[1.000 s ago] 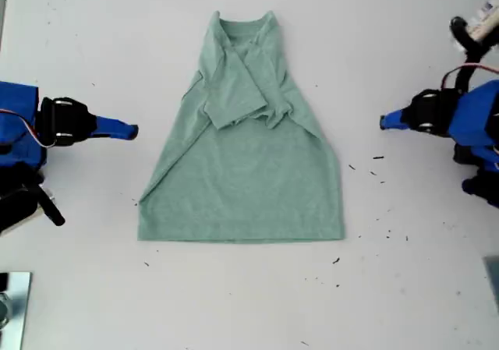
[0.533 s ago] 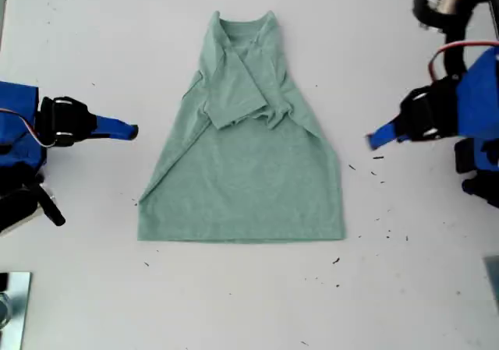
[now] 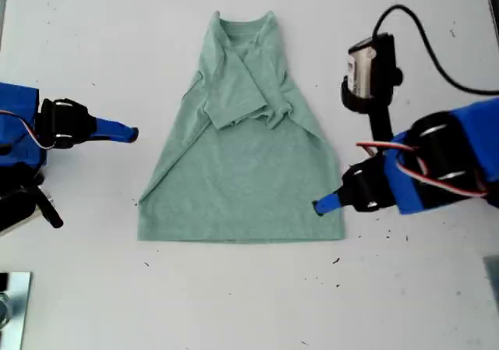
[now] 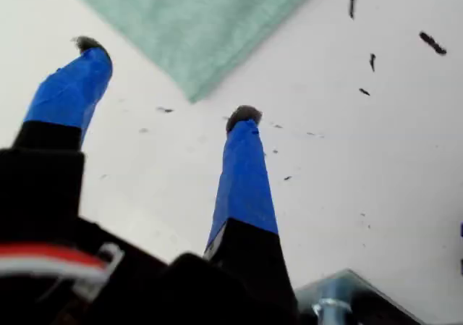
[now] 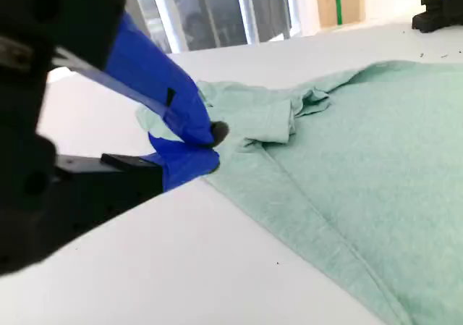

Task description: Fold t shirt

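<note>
The pale green t shirt (image 3: pixel 242 171) lies flat mid-table, collar toward the exterior view's top, both sleeves folded in over the chest. My first gripper (image 3: pixel 321 206) reaches in from the exterior view's right, just above the shirt's lower corner on that side. In the first wrist view my first gripper (image 4: pixel 166 86) is open, its blue fingers (image 4: pixel 242 173) wide apart, and the corner of the t shirt (image 4: pixel 195 21) lies just beyond them. My second gripper (image 3: pixel 129 133) rests shut at the exterior view's left, clear of the cloth. My second gripper (image 5: pixel 210 140) points at the t shirt (image 5: pixel 347 158).
Black specks (image 3: pixel 374 167) dot the white table (image 3: pixel 234 303) beside the shirt's corner at the exterior view's right. The first arm's camera and black cable (image 3: pixel 370 73) stand above that arm. A metal piece (image 3: pixel 12 307) sits in the exterior view's lower left corner.
The first arm has swung in from the exterior view's right edge and down to the shirt's lower corner. The second arm and the shirt have not moved.
</note>
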Action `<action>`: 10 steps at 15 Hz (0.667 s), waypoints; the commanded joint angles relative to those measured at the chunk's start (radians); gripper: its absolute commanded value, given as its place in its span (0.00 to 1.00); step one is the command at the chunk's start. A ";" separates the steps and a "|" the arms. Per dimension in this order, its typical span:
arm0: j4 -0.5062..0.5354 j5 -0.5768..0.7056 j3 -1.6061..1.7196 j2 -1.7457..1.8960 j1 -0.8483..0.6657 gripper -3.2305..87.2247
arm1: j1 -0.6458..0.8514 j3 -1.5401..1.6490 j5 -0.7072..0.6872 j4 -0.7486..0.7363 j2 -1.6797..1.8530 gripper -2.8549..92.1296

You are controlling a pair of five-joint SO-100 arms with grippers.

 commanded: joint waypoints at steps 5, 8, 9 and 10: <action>0.000 -0.015 0.012 0.008 0.044 0.03 | 0.008 0.434 0.117 -0.528 -0.044 0.35; -0.002 -0.023 0.012 0.003 0.055 0.03 | 0.008 0.436 0.107 -0.742 -0.281 0.22; -0.002 -0.025 0.012 0.003 0.058 0.03 | -0.009 0.410 0.109 -0.772 -0.379 0.10; -0.002 -0.028 0.012 0.002 0.064 0.03 | -0.031 0.387 0.106 -0.796 -0.436 0.05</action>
